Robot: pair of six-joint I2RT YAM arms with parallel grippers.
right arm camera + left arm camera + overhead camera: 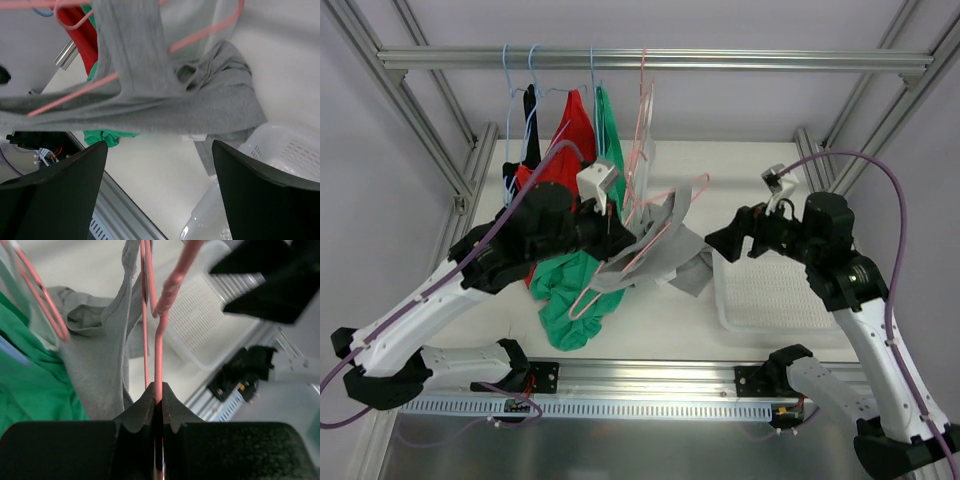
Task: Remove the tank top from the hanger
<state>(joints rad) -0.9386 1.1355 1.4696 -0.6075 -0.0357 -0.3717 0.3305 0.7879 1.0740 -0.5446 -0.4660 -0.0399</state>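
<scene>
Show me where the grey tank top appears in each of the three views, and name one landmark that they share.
Top external: the grey tank top is at the centre, left of the white basket.
Left wrist: it hangs left of centre, beside the pink hanger.
Right wrist: it stretches across the upper middle.
Shared landmark: the white basket, at the right in top external, upper right in left wrist, lower right in right wrist.

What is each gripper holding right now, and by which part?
Left gripper pinches the pink hanger by a straight run of its wire. Right gripper is open, holding nothing.
</scene>
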